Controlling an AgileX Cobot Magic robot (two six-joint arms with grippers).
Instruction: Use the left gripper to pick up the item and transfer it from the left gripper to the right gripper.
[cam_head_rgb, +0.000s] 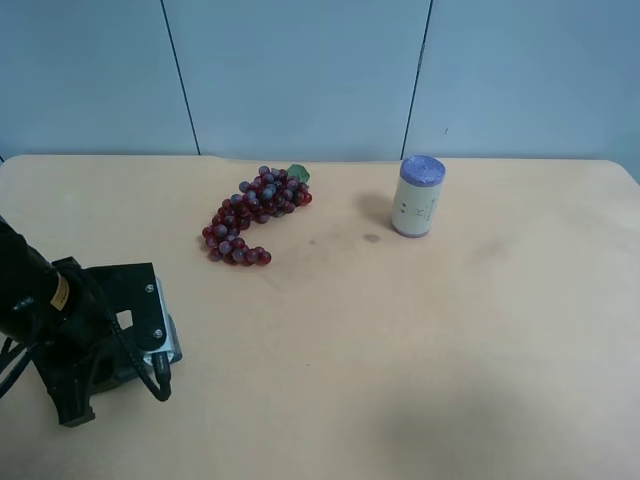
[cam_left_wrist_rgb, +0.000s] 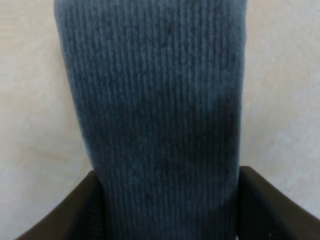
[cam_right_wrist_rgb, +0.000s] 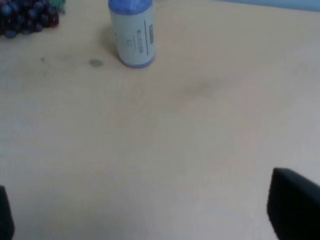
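- Starting at the far left: the black arm (cam_head_rgb: 95, 335) at the exterior high view's left sits low over the near corner of the counter (cam_head_rgb: 420, 350). Its yellow label, looping black cables and screwed plate all show.
- Your left gripper (cam_left_wrist_rgb: 170, 210) is clamped on the item (cam_left_wrist_rgb: 155, 100). The dark fingers (cam_left_wrist_rgb: 65, 215) press against its two long sides, with no gap on either one.
- The item is dark green-blue with a ribbed surface. It runs lengthwise away from the left wrist camera and fills most of that view, with pale counter showing on both sides.
- You cannot tell whether the item rests on the counter or is raised off it.
- In the exterior high view the arm's bulk hides the item.
- Next along is the grape bunch (cam_head_rgb: 255, 215), red-purple with a green leaf (cam_head_rgb: 298, 173) at its far end. It lies flat on the counter, well apart from the black arm.
- Right of the grapes, the white can (cam_head_rgb: 418, 197) with the purple lid stands upright, apart from the bunch. Small dark marks (cam_head_rgb: 371, 238) sit on the counter between them.
- Your right gripper (cam_right_wrist_rgb: 150, 210) is spread wide and holds nothing. Only its dark fingertips (cam_right_wrist_rgb: 295, 205) show at the lower edges of the right wrist view, with counter between them.
- That same view has the can upright ahead of the right gripper, well apart from it.
- Blue-grey wall panels (cam_head_rgb: 300, 70) stand behind the counter.
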